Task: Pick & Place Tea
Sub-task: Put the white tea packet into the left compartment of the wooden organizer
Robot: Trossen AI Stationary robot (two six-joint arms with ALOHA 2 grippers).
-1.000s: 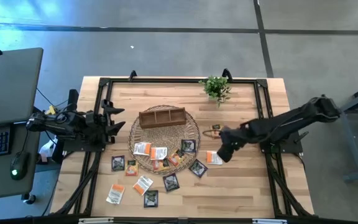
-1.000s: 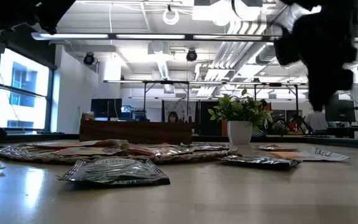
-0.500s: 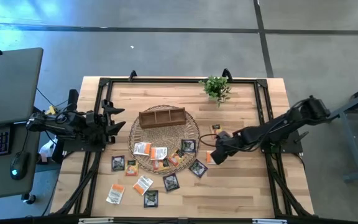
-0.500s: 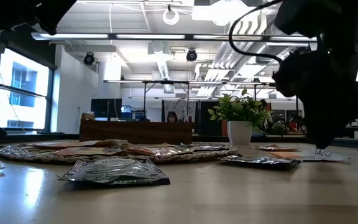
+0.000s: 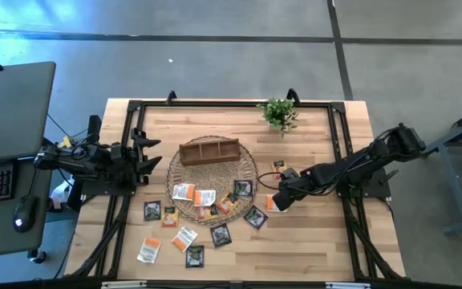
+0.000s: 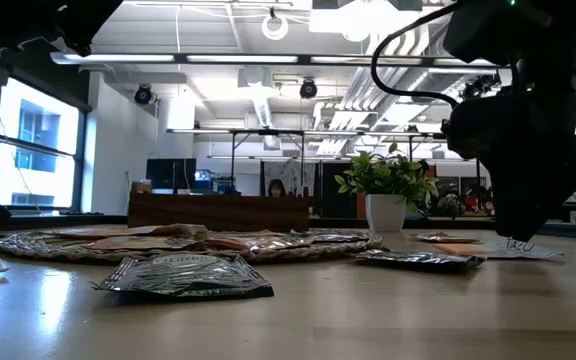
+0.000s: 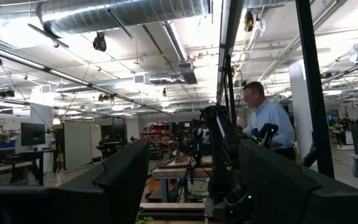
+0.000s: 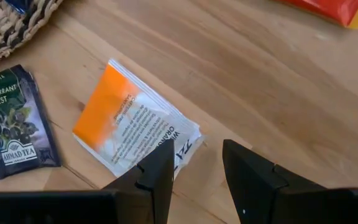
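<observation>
Several small tea packets lie flat on the round woven mat (image 5: 251, 166) and on the table in front of it (image 5: 184, 238). One white-and-orange packet (image 5: 274, 204) (image 8: 129, 124) lies flat on the wood to the right of the mat. My right gripper (image 5: 282, 200) (image 8: 197, 163) is open and low over that packet's white end, also seen in the low view (image 6: 524, 222). A dark packet (image 8: 14, 124) lies beside it. My left gripper (image 5: 149, 155) (image 7: 191, 158) waits open at the table's left edge. My right gripper comes at the white-and-orange packet slanting down from the table's right. One finger (image 8: 160, 165) stands over the packet's white corner (image 8: 188, 134), the other over bare wood. I cannot tell whether it touches the packet, which lies flat on the table.
A brown wooden divided tray (image 5: 209, 150) stands on the mat's far part. A small green potted plant (image 5: 279, 112) is near the far edge. Another packet (image 5: 279, 167) (image 8: 334, 9) lies just beyond my right gripper. Bare wood stretches along the table's right and near right.
My right gripper has come down toward the white-and-orange packet, settling low over it. In the last half second it has hardly moved. The packets lie as before.
</observation>
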